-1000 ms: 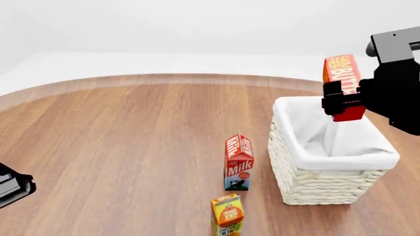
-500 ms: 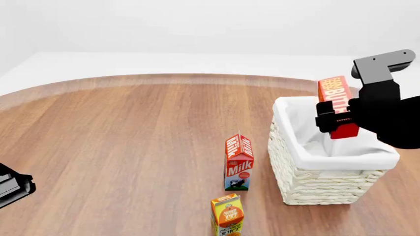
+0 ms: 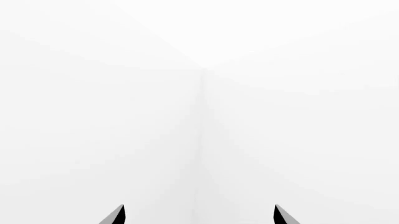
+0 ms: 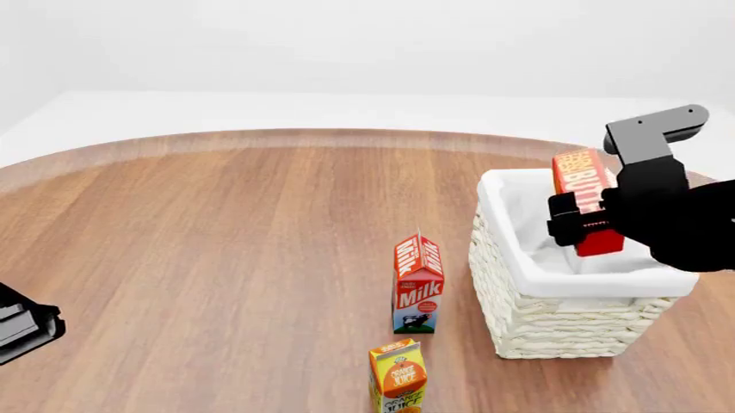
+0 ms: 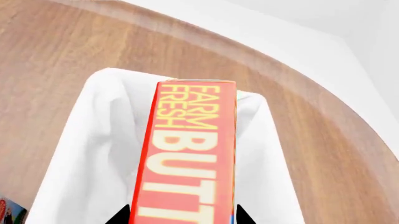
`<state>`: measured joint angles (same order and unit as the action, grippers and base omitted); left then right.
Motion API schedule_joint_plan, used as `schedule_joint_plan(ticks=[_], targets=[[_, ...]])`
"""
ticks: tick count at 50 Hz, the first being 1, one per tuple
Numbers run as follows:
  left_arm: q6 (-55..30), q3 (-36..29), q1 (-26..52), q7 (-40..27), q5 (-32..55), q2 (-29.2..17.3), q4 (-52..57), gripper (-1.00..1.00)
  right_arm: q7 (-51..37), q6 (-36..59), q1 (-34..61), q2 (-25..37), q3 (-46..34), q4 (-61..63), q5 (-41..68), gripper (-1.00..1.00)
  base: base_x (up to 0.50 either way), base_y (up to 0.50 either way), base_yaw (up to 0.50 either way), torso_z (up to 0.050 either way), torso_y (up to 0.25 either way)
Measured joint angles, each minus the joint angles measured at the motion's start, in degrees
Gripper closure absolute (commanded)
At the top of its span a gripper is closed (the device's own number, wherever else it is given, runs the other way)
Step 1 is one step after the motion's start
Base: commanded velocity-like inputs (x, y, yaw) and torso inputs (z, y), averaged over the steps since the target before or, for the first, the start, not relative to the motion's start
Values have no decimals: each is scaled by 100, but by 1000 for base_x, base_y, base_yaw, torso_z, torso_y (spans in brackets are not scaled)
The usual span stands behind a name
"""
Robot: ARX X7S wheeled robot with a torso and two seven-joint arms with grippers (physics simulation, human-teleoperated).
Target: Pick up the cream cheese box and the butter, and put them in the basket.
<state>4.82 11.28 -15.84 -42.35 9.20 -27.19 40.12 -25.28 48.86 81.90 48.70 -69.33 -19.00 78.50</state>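
1. The butter (image 4: pixel 586 200) is held upright between the closed fingers of the right gripper (image 4: pixel 580 220), over the open basket (image 4: pixel 552 318), with its lower end dipped below the rim.
2. In the right wrist view the butter (image 5: pixel 190 154) is seen lengthwise, its yellow lettering facing the camera, with the white liner (image 5: pixel 93 154) spread beneath it.
3. The left gripper (image 3: pixel 198 217) is seen only as two dark fingertips set wide apart, with nothing between them, pointed at a white wall corner.
4. In the head view only a dark part of the left arm (image 4: pixel 23 323) is shown at the table's left edge.
5. A milk carton (image 4: pixel 418 282) is stood upright just left of the basket, apart from it.
6. A juice carton (image 4: pixel 398 376) is stood nearer the camera, near the milk.
7. The cream cheese box cannot be seen in any view.
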Motion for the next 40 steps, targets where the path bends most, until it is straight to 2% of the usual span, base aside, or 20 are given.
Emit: schedule_joint_plan(ticks=[25,26,40], targets=[[12,-47,11,8,-18,0,-36,-100,256,-200,-54,-289,-139,-511,-324,100,0,0,0,0,1],[13,-49,11,8,-19,0,-38,-100,267,-205,-54,-297,-147,-531,-341,-100,0,0,0,0,10],[13,-77,21,10,-34,-1,-52,-100,338,-212,87,-345,-100,-645,-742,-100,0,0,0,0,0]])
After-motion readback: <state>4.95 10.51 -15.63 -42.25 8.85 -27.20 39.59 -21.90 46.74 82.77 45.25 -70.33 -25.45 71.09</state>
